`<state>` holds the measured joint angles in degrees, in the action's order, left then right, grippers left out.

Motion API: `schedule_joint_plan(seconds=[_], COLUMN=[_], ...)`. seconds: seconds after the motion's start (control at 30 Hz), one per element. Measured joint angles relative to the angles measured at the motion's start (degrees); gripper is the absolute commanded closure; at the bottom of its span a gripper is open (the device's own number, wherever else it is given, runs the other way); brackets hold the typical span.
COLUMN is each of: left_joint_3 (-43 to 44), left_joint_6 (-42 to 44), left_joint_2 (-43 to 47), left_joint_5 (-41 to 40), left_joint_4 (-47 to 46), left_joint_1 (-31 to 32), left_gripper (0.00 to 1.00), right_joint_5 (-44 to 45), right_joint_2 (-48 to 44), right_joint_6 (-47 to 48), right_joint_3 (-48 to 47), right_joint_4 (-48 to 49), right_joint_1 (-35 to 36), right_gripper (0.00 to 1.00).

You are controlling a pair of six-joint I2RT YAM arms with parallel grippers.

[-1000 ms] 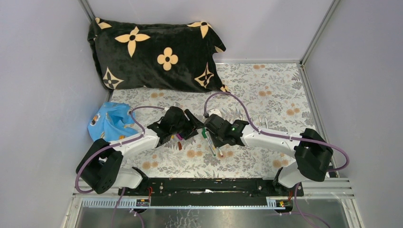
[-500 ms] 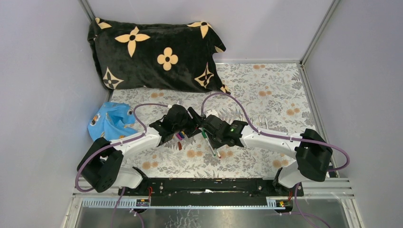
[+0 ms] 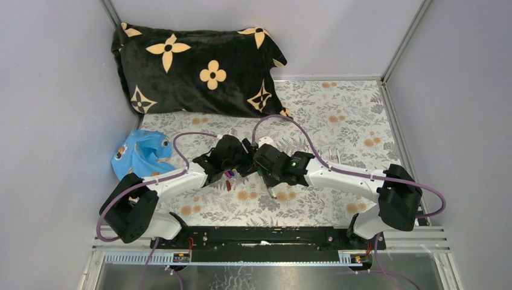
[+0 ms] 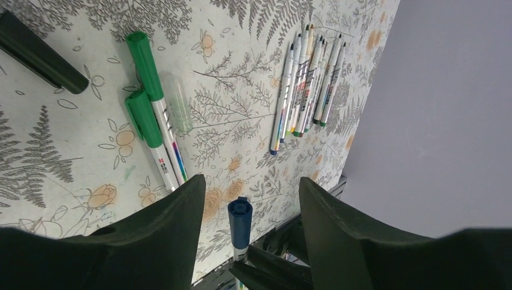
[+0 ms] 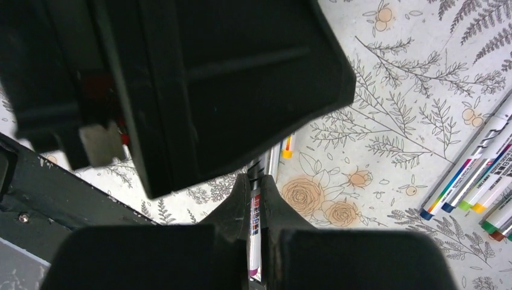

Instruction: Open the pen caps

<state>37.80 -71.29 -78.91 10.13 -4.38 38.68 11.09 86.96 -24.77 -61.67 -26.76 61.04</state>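
Note:
My right gripper [image 5: 254,181] is shut on the white barrel of a pen [image 5: 254,225], whose purple rear end shows between the fingers. The pen's blue cap [image 4: 240,220] points into my left gripper [image 4: 250,196]. That gripper is open, with its fingers [image 4: 172,238] standing on either side of the cap and a gap on both sides. From above, the left gripper [image 3: 243,161] and the right gripper [image 3: 258,164] meet nose to nose at mid-table. Two green-capped pens [image 4: 147,78] and a clear cap [image 4: 179,104] lie on the floral cloth.
A row of several pens [image 4: 307,84] lies to the right, seen from above as pens [image 3: 334,156]. A black flowered pillow [image 3: 193,66] fills the back left, and a blue cloth [image 3: 140,154] lies at the left wall. Loose pens [image 3: 273,192] lie under the left gripper.
The two grippers have closed the gap between them: the left moved right, the right moved left with its pen. The capped end now sits between the open left fingers.

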Motion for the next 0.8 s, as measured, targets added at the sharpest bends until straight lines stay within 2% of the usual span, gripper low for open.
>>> schedule_joint_plan(seconds=[0.1,0.23,0.5,0.6,0.63,0.8], left_joint_3=[-0.17,-1.68,-3.28,-3.32,-3.43,-3.56], left_joint_6=[-0.42,-1.42,-2.58,-2.58,-2.58,-2.6], left_joint_2=[0.0,0.39,1.66,1.86,1.86,1.86], left_joint_5=[-0.02,-0.04,-0.2,-0.44,-0.52,-1.14], left_joint_4=[-0.57,-1.88,-3.06,-3.21,-3.23,-3.48], left_joint_1=[0.76,1.49,2.05,2.19,2.19,2.43], left_gripper=[0.42,0.58,0.77,0.89,0.99,1.0], right_joint_5=[0.39,0.83,1.62,1.79,1.77,1.75], right_joint_2=[0.0,0.04,0.04,0.04,0.04,0.04], right_joint_6=[0.11,0.15,0.28,0.31,0.33,0.33], right_joint_3=[-0.55,-1.01,-1.07,-1.09,-1.11,-1.11], right_joint_4=[-0.02,-0.07,-0.15,-0.24,-0.26,-0.39], right_joint_1=[0.0,0.02,0.11,0.11,0.11,0.11], right_gripper=[1.0,1.0,1.0,1.0,1.0,1.0])
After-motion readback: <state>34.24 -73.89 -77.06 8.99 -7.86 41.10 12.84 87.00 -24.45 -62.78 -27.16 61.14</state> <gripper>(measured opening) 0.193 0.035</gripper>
